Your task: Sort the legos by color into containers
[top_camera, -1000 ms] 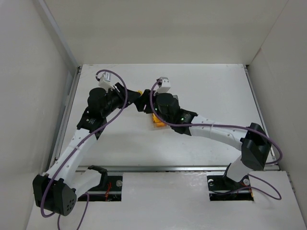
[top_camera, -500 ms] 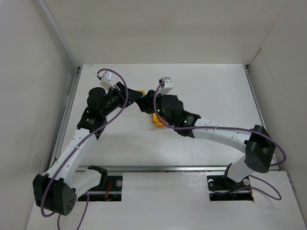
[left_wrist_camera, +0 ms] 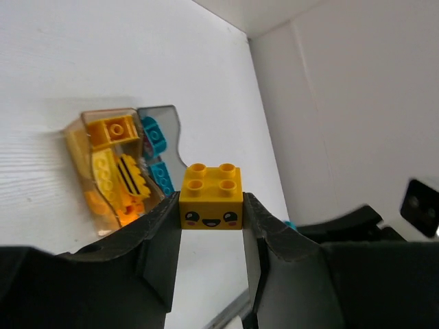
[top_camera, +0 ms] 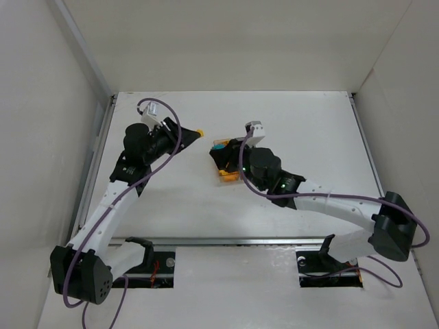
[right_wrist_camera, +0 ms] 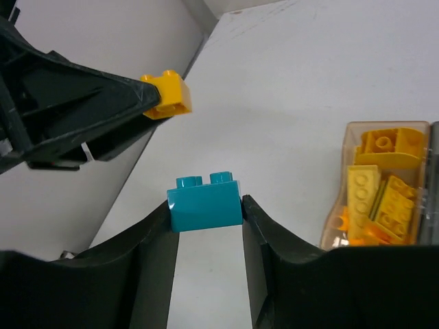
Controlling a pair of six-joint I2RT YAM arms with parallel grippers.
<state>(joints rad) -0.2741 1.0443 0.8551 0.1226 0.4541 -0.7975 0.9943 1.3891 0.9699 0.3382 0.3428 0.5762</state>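
Observation:
My left gripper (top_camera: 196, 131) is shut on a yellow lego with a smiling face (left_wrist_camera: 211, 199), held above the table left of the bins. My right gripper (top_camera: 218, 147) is shut on a teal lego (right_wrist_camera: 206, 203), held high above the bins. The amber container (left_wrist_camera: 103, 171) holds several yellow and orange legos, one black-striped. The grey container (left_wrist_camera: 164, 120) next to it holds teal legos. In the top view only part of the amber container (top_camera: 226, 176) shows under my right wrist. In the right wrist view the yellow lego (right_wrist_camera: 168, 96) is beyond the teal one, apart from it.
White walls close in the table on the left, back and right. A metal rail (top_camera: 240, 241) runs along the near edge. My right arm (top_camera: 329, 202) lies across the table's right half.
The two grippers, close together a second ago, have drawn apart. My right gripper moved right with the teal lego; my left gripper stayed nearly still with the yellow one.

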